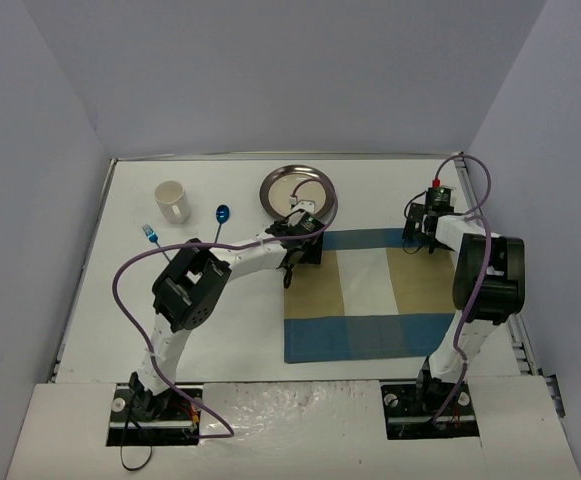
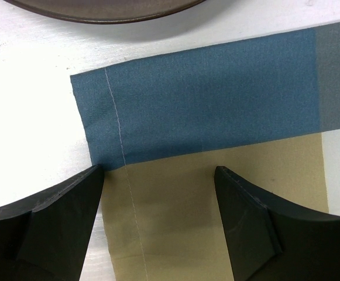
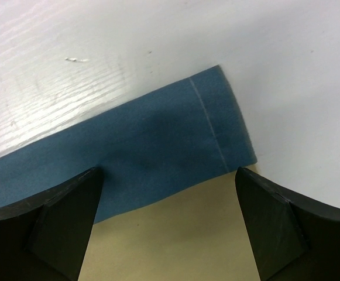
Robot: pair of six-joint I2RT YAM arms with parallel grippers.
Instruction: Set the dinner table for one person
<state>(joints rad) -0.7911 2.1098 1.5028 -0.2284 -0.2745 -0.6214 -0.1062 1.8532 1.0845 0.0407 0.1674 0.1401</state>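
Fingers (image 2: 41,222): ours are spread wide on both arms, gripping nothing.
Left gripper (image 2: 158,172): over the far-left corner of the placemat (image 1: 370,300).
Right gripper (image 3: 168,175): over the far-right corner; that far edge runs left-right between us.
Dinner table (image 1: 240,320): straight below, white, under the cloth.
Plate (image 1: 285,185): just beyond the left corner, so we reckon the left arm's nearer. The mug (image 1: 173,201), spoon (image 1: 221,213) and fork (image 1: 150,233) sit further left.
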